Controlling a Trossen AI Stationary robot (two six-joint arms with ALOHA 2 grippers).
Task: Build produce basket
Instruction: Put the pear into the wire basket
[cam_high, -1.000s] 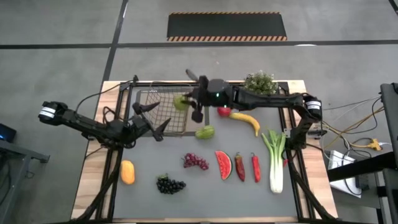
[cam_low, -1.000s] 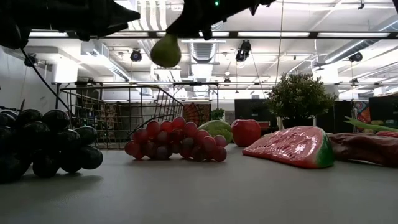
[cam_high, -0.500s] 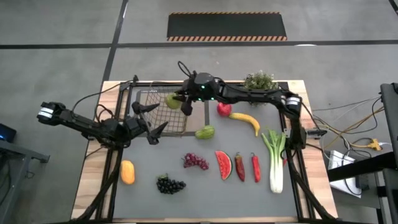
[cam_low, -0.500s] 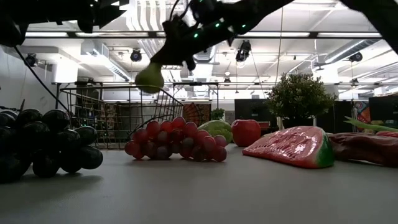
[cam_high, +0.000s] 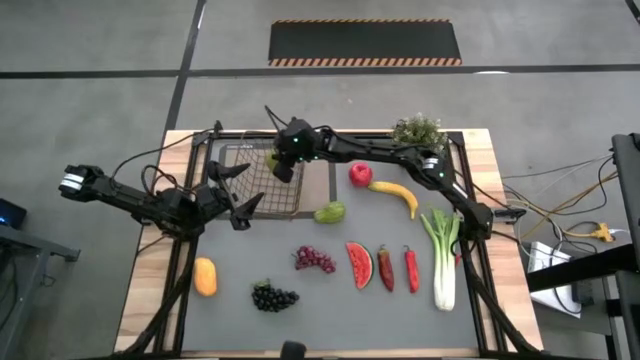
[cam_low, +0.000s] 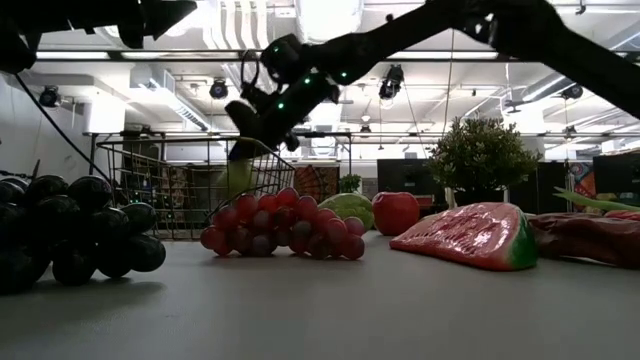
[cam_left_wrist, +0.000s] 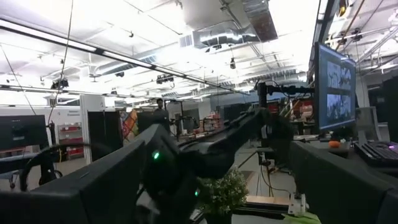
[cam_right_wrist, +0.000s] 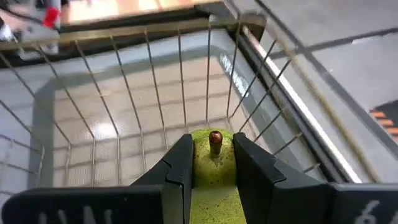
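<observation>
My right gripper (cam_high: 280, 162) reaches from the table's right and is shut on a green pear (cam_right_wrist: 214, 171) over the dark wire basket (cam_high: 262, 182) at the far left. In the low view the pear (cam_low: 238, 180) shows behind the basket's wires, below the rim. My left gripper (cam_high: 242, 192) is open at the basket's left side. It does not touch the wires. A ridged green vegetable lies on the mat to the right of the basket. My right gripper pinches the pear between its two fingers (cam_right_wrist: 181, 163), which sit on either side of its stem end (cam_right_wrist: 215, 142). The fingers slant down toward the table's left. The pear hangs inside the basket walls, clear of the basket's floor.
On the mat lie a red apple (cam_high: 360, 175), a banana (cam_high: 397, 196), a leek (cam_high: 442, 258), red grapes (cam_high: 314, 260), a watermelon slice (cam_high: 359, 265), two chilies (cam_high: 398, 268), an orange fruit (cam_high: 205, 277) and dark grapes (cam_high: 273, 297). A potted plant (cam_high: 418, 130) stands at the far right.
My right gripper has carried the pear toward the table's left edge, from beside the basket's right rim to over the basket. It has also gone down, so the pear now hangs below the rim, inside the wires.
</observation>
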